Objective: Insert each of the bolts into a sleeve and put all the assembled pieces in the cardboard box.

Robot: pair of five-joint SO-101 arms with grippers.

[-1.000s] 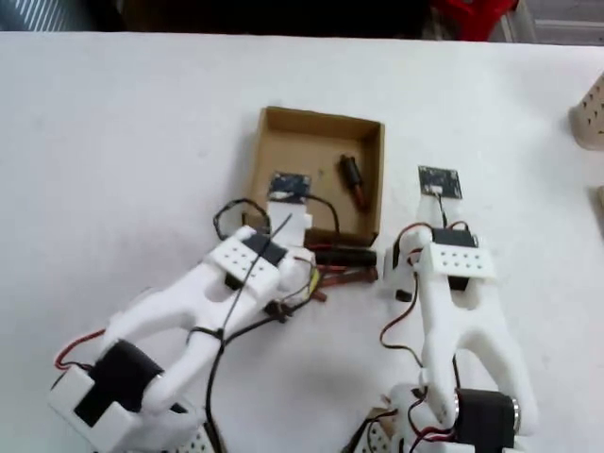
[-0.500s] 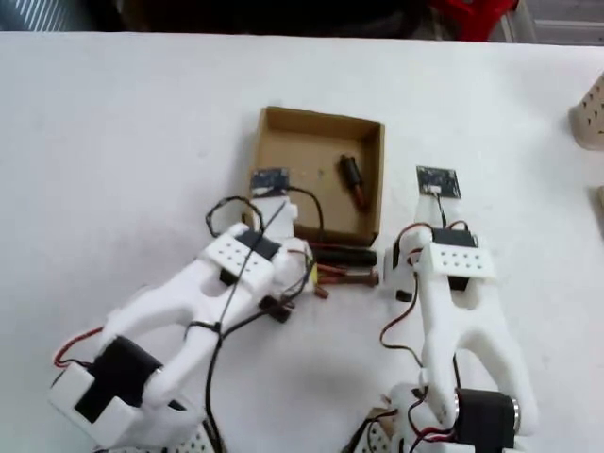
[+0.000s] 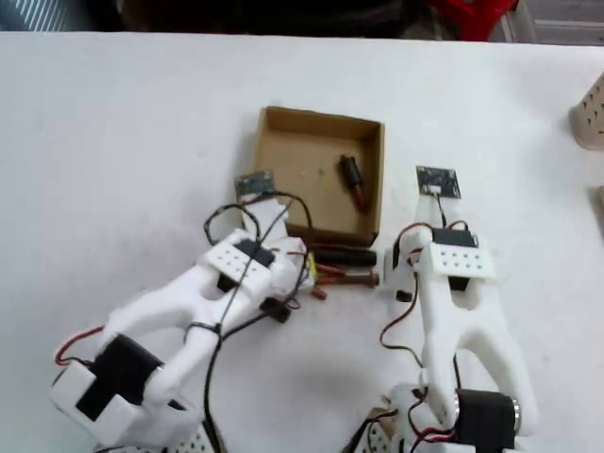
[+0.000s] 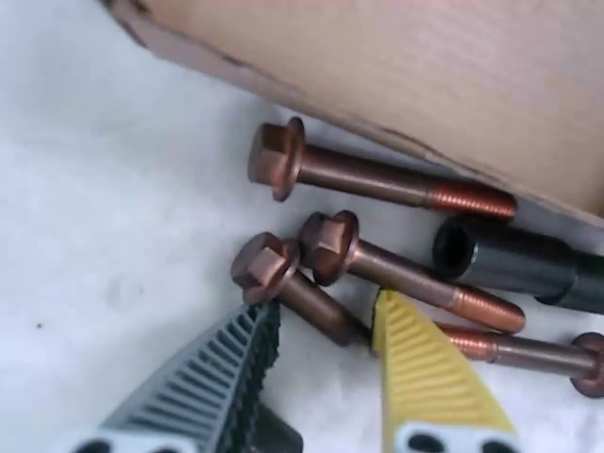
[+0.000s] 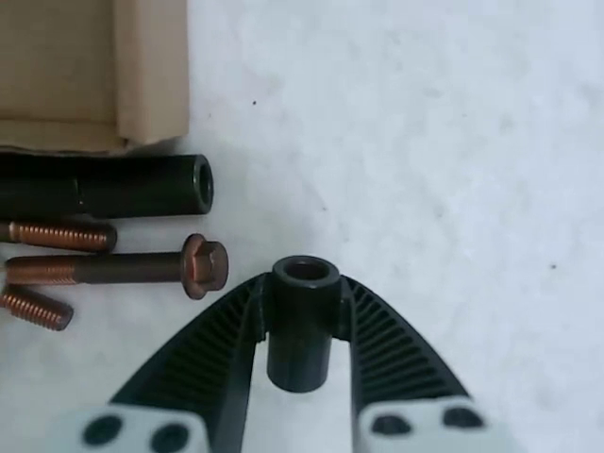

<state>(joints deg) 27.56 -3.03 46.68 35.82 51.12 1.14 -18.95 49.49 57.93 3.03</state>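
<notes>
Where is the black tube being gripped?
Right wrist view: the sleeve is clamped in the right gripper, beside a bolt, near the cardboard box.

My left arm [image 3: 189, 311] and right arm [image 3: 462, 321] are white plastic with black servos [image 3: 486, 411] and looping red and black cables [image 3: 392, 340]. My left gripper [image 4: 326, 311] has a grey ribbed finger [image 4: 217, 377] and a yellow finger [image 4: 425, 377]. My right gripper [image 5: 302, 283] has black ribbed fingers [image 5: 198, 368].

Copper-coloured hex bolts [image 4: 377, 179] and a black tubular sleeve [image 4: 510, 260] lie beside the near wall of the brown cardboard box [image 3: 321, 117]; one sleeved bolt [image 3: 352, 179] lies inside.
</notes>
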